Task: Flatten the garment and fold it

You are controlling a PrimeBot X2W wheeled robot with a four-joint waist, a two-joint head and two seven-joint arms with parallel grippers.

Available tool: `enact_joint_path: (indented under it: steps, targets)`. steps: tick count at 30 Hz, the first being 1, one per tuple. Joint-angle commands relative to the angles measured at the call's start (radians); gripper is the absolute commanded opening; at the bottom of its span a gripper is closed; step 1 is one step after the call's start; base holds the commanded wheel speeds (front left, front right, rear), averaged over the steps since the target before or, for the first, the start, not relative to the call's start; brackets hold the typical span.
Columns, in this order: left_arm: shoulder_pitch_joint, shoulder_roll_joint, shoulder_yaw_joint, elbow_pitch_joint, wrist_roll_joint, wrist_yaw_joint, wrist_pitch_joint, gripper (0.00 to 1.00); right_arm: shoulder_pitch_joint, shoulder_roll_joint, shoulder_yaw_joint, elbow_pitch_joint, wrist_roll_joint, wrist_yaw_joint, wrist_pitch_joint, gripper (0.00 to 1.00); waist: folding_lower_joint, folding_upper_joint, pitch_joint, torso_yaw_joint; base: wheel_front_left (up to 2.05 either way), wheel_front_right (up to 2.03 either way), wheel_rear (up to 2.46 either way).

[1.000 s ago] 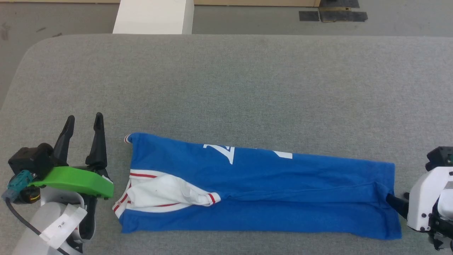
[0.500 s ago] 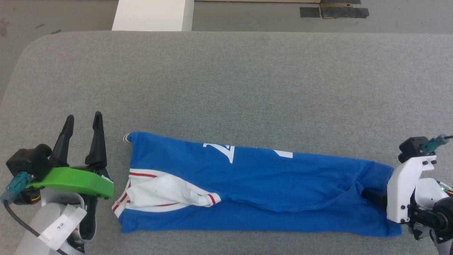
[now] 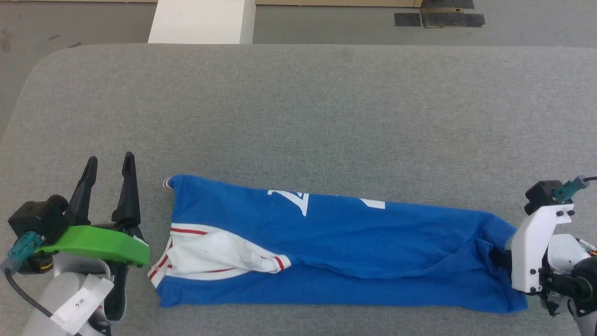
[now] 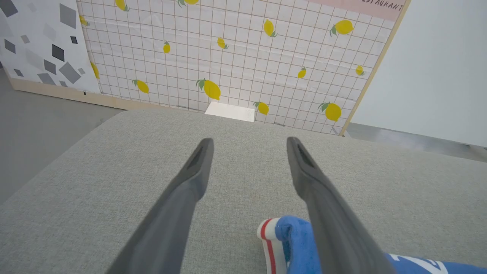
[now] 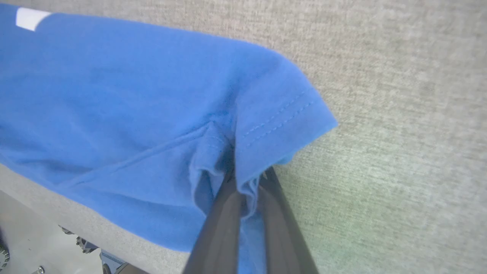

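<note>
The right end effector point(image 5: 246, 179), two long dark fingers, is pressed together on a bunched fold at the right end of the bright blue soft T-shirt point(image 3: 354, 233) with white sleeves and red-striped trim. Blue cloth is pinched between the fingers and puckers around their tips. Its white wrist housing point(image 3: 529, 252) sits just right of that end of the shirt.

The left end effector point(image 4: 249, 146) stands spread wide, its fingers pointing toward the far side with bare table between them, just left of the T-shirt's collar end. In the left wrist view one finger crosses in front of a red-striped white trim corner; whether they touch cannot be told. A green plastic cover point(image 3: 100, 242) sits over that wrist.

The T-shirt lies as a long band running left to right along the near side of the grey fabric-covered table point(image 3: 298, 102). A white sleeve point(image 3: 210, 252) lies on top near its left end, and white lettering point(image 3: 301, 200) shows partly at its far edge. Creases run from the pinched spot toward the middle.

Past the table's far edge stands a white block point(image 3: 201, 21), with a lemon-print gridded wall panel point(image 4: 236, 57) behind it.
</note>
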Motion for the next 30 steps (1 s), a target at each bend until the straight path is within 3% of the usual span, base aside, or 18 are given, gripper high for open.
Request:
enact_joint_path:
  steps: [1,8,17,23,28,30]
  targets:
    - [0.014,-0.007,0.006,-0.002,0.004,-0.005,-0.008,1.0,0.014,0.012,0.002,0.014,-0.009,-0.001,0.01,0.0,0.0,-0.0001,-0.001,-0.001,0.0,0.0,0.0]
    - [0.019,-0.014,0.013,-0.002,0.01,-0.008,-0.008,1.0,0.01,-0.015,-0.066,0.013,-0.037,-0.001,0.021,0.0,0.0,-0.0001,-0.005,-0.003,0.0,0.0,0.0]
    - [0.023,-0.015,0.018,-0.006,0.01,-0.01,-0.008,1.0,0.009,-0.06,-0.251,0.043,-0.151,-0.001,0.056,0.0,0.0,-0.0001,-0.001,0.001,0.0,0.0,0.0]
    - [0.017,-0.017,0.019,-0.008,0.009,-0.014,-0.008,1.0,-0.013,-0.049,-0.361,0.052,-0.227,-0.001,0.082,0.0,0.0,-0.0001,0.006,0.005,0.0,0.0,0.0]
    - [0.021,-0.019,0.024,-0.006,0.007,-0.014,-0.008,1.0,-0.017,-0.037,-0.373,0.023,-0.266,-0.001,0.123,0.0,0.0,-0.0001,0.001,0.002,0.0,0.0,0.0]
    - [0.032,-0.022,0.025,-0.003,0.008,-0.014,-0.008,1.0,-0.011,-0.047,-0.333,-0.036,-0.275,-0.001,0.197,0.0,0.0,-0.0001,-0.018,-0.004,0.0,0.0,0.0]
